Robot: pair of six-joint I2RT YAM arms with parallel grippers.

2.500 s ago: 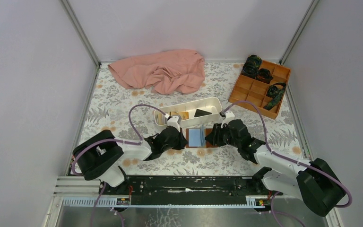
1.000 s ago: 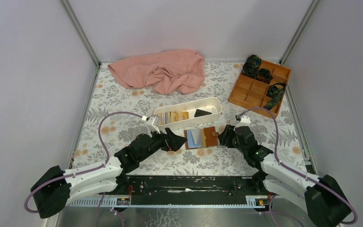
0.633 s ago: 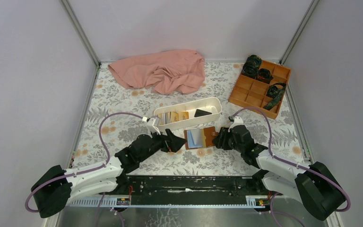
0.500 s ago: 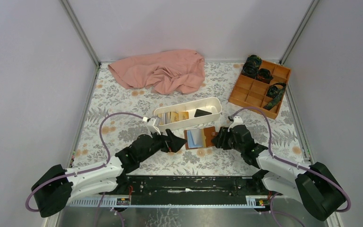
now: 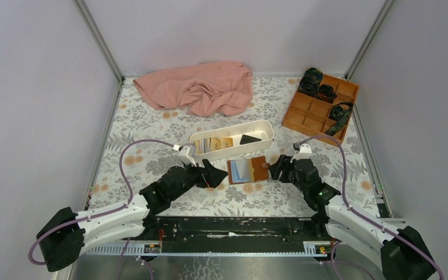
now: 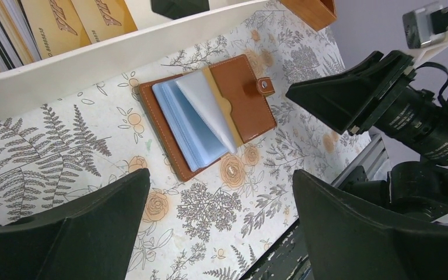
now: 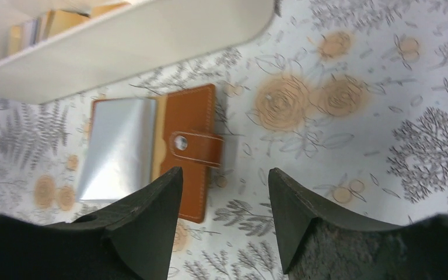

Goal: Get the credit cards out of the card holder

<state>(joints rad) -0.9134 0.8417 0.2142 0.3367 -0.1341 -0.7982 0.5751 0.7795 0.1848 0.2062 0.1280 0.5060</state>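
The card holder (image 5: 248, 170) lies open and flat near the middle of the floral table (image 5: 151, 128). Its sleeves are fanned up over a light blue card (image 6: 181, 125), with the holder's tan pocket edge (image 6: 224, 108) beside them. The brown flap and snap tab (image 6: 263, 86) sit on its 3 o'clock half.

Just beside it at 12 o'clock, not touching, is the white tray (image 5: 233, 153). It holds upright yellow-orange cards (image 5: 216, 143) toward its 9 o'clock end and a black item (image 5: 249, 139) toward 3 o'clock.

The left jaws stand wide and empty near the holder at 9 o'clock. The right jaws, part open and empty, are near it at 3 o'clock. Neither touches it.

A pink cloth (image 5: 198, 87) lies well apart at 11 o'clock, and an orange box (image 5: 315, 114) at 2 o'clock.
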